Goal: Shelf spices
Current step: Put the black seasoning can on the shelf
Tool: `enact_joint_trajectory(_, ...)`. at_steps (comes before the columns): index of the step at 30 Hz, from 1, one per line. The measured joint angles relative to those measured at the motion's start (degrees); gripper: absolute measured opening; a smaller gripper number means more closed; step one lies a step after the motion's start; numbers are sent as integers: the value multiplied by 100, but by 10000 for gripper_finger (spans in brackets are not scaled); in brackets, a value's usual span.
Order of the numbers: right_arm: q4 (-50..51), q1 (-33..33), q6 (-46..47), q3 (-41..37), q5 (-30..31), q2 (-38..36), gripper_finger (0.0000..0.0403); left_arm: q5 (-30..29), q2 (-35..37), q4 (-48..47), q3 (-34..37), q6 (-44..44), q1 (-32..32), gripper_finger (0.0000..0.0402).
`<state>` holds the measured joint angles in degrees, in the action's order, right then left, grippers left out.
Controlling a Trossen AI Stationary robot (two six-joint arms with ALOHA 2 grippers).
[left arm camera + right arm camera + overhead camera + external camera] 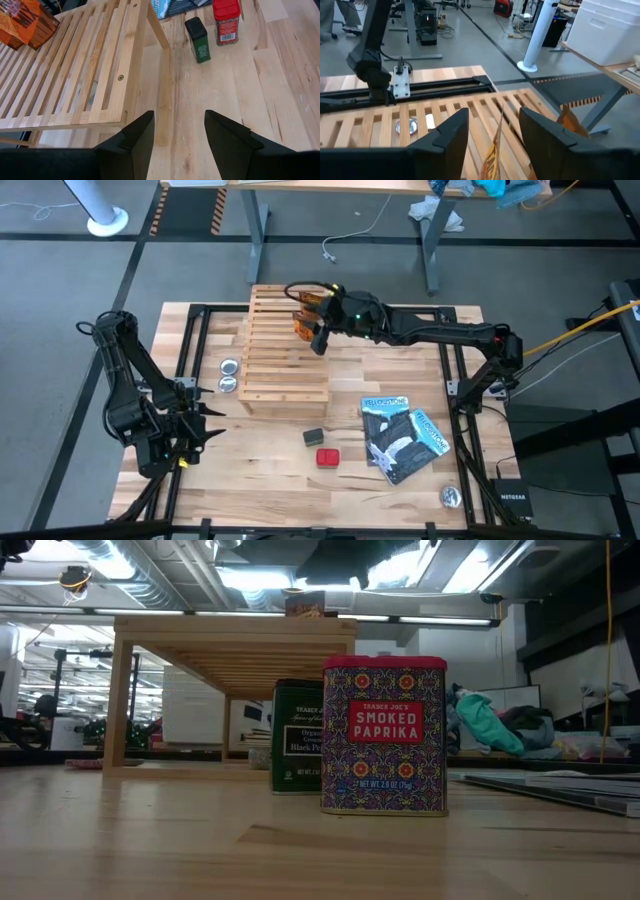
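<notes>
While the left gripper point(205, 423) waits open near the tins point(229, 375), the right gripper point(318, 330) hangs over the shelf point(285, 370). Its fingers stand apart around an orange packet point(306, 320).

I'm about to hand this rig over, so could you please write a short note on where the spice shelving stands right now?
Right gripper: open over the far end of the shelf, fingers either side of an orange packet standing on the slats; a second orange packet is beside it.
Left gripper: open, empty, waiting high over the table near the shelf's front corner.
Done: both orange packets are on the shelf.
Left: the red paprika tin and the dark pepper tin stand on the table in front of the shelf, near the booklets.
</notes>
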<state>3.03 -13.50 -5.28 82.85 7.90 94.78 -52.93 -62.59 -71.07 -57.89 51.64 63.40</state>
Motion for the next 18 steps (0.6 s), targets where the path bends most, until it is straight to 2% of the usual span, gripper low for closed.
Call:
enact_joint_trajectory(5, 165, 41, -47, 237, -76, -11, 182, 0, 0, 0, -2, 0, 2, 169)
enact_joint_trajectory(10, 642, 276, -678, 706, 51, -105, 182, 0, 0, 1, -2, 0, 1, 169)
enact_joint_trajectory(18, 2312, 1064, -702, 1637, 573, -414, 182, 2, -2, 0, -4, 0, 1, 169)
